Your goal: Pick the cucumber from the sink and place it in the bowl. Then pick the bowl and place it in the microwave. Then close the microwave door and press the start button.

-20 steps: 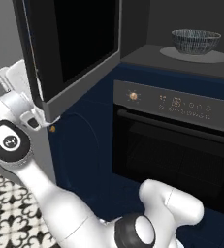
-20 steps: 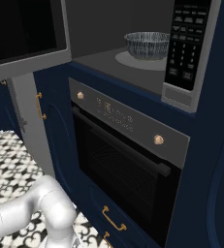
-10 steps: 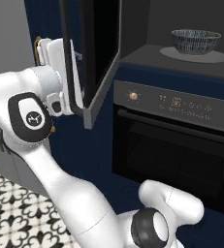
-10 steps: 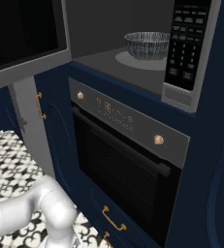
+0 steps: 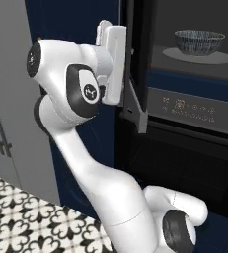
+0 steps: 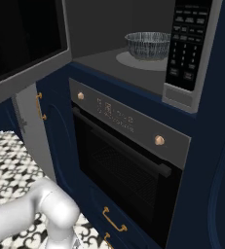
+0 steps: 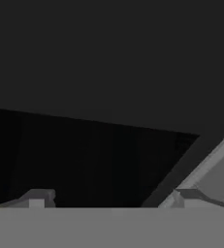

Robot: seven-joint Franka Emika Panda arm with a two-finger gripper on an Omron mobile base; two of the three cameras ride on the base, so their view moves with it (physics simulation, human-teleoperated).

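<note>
The white arm with dark joints rises from the base, bends back at the elbow and reaches up, so that its hand presses flat against the outer face of the grey-framed microwave door with its black glass window. The two-finger gripper has its jaws spread wide, with nothing between them; in the hand view the two pale grey finger tips stand far apart, right up against the black glass, with the pale grey door frame slanting past the right-hand tip.

Beyond the gripper, on the far side of the door, the wide round bowl with a grey-blue streaked outside sits on the round grey turntable plate inside the built-in microwave with its grey-silver frame. Whether the cucumber lies in the bowl cannot be told. Below the gripper and past the door is the black oven with brass-coloured knobs.

Half a second ago the door stood further open, swung out to the left base view's left, and the hand was lower and further left behind it. Now the door has swung part of the way towards the cavity, nearly edge-on to that camera, and the hand has followed it up and to the right. The bowl has not moved.
</note>
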